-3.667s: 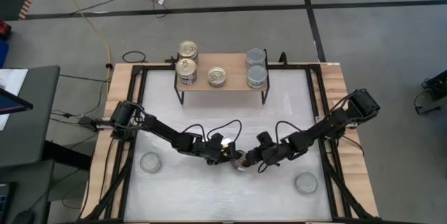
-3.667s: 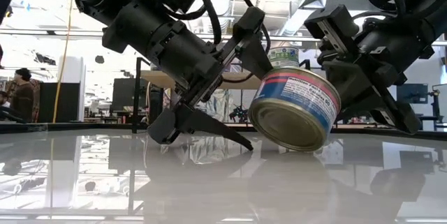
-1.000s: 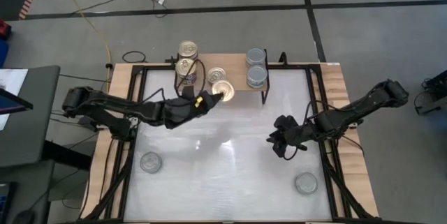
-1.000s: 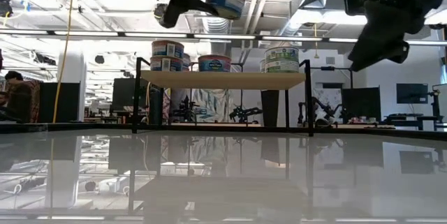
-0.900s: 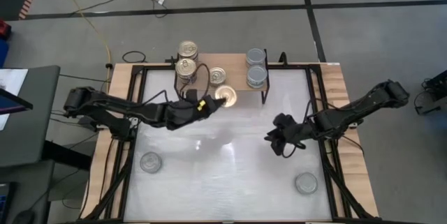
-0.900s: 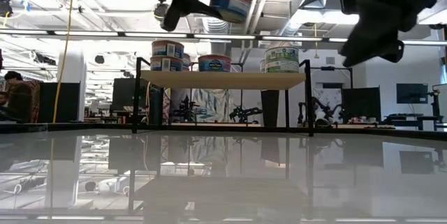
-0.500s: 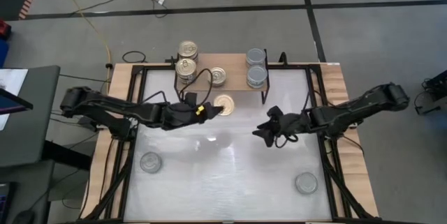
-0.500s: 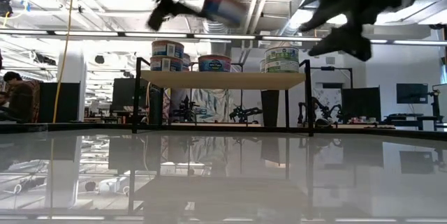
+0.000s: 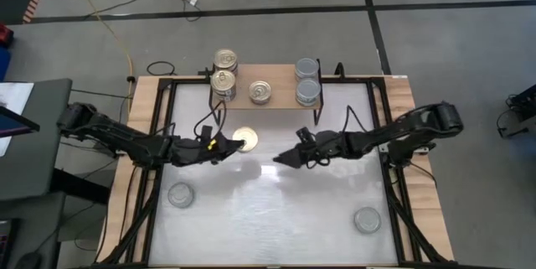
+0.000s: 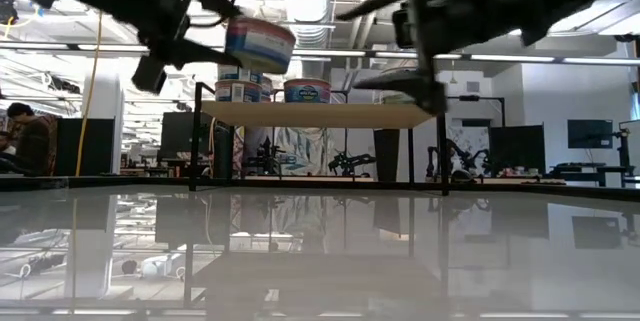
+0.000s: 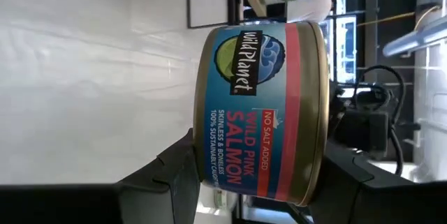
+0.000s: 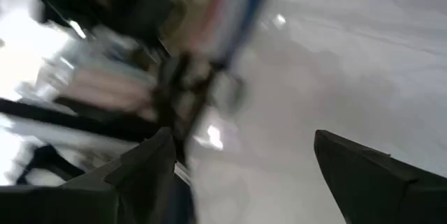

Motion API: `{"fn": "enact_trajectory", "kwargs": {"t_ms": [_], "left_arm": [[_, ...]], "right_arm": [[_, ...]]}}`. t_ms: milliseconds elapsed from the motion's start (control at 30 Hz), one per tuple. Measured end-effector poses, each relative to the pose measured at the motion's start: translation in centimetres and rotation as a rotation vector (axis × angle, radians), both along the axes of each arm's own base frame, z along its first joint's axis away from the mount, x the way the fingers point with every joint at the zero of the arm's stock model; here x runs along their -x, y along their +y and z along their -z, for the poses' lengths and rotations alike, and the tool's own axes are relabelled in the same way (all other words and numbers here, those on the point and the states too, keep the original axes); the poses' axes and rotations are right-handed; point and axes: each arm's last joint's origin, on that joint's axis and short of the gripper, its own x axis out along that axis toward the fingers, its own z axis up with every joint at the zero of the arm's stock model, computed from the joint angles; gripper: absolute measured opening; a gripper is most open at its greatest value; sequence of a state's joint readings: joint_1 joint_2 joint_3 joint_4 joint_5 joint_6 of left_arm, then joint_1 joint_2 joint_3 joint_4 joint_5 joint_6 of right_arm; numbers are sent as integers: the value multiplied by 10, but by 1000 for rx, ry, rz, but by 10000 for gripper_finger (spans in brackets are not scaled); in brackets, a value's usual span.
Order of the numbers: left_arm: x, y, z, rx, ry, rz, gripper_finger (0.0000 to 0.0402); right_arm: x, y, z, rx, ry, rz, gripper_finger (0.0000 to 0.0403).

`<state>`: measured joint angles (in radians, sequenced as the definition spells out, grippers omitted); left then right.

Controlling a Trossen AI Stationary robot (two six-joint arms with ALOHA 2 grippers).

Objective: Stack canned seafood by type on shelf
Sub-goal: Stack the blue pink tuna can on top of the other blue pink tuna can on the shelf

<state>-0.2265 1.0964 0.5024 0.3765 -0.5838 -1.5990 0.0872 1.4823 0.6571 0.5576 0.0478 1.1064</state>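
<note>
My left gripper (image 9: pixel 230 142) is shut on a canned seafood tin (image 9: pixel 244 140) with a gold lid and a blue and pink label (image 11: pixel 262 112). It holds the tin in the air over the table, on the near side of the shelf (image 9: pixel 280 97). On the shelf stand two stacks of gold-lidded tins (image 9: pixel 224 80), a single gold-lidded one (image 9: pixel 261 92) and two stacks of silver-lidded ones (image 9: pixel 306 91). My right gripper (image 9: pixel 282 158) is open and holds nothing. It hangs in the air to the right of the held tin and points toward it. My left gripper pinches the tin between its two fingers (image 11: pixel 174 175), one on the lid and one on the base, at the rim nearest the gripper (image 11: pixel 209 161). The fingers come nearly level from the table's left. The tin hangs clear of the table, lid up and slightly tilted (image 10: pixel 258 45).
Two silver-lidded tins stand on the white table: one near the left side (image 9: pixel 180 194) and one near the front right corner (image 9: pixel 367 219). Black frame rails run along the table's edges. The low view shows the room behind the shelf (image 10: pixel 320 114).
My left gripper has drawn the tin to the left and somewhat toward the shelf, and raised it. My right gripper has risen and moved a little toward the shelf, has turned to point left, and has opened.
</note>
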Motion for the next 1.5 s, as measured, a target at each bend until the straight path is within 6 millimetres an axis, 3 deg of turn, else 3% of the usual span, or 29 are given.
{"fn": "enact_trajectory", "kwargs": {"t_ms": [100, 233, 533, 667, 1033, 1267, 1500], "left_arm": [[4, -1, 9, 17, -25, 6, 192], [4, -2, 7, 21, -58, 46, 192], [2, 0, 0, -33, -98, 123, 192], [1, -1, 0, -39, -92, 182, 192], [5, 6, -8, -154, -94, 270, 192], [9, 4, -13, -232, -112, 441, 192], [8, 3, -11, -205, -105, 457, 192]], "right_arm": [[-12, -11, -1, -81, -130, 52, 358], [-34, -22, -11, -129, -202, 74, 355], [-76, -31, -30, -113, -134, 50, 355], [-80, -35, -40, -53, -117, 37, 354], [-82, -39, -44, -23, -27, -14, 354], [-82, -38, -48, 12, -67, -64, 354], [-85, -34, -58, 68, -159, -73, 354]]}}
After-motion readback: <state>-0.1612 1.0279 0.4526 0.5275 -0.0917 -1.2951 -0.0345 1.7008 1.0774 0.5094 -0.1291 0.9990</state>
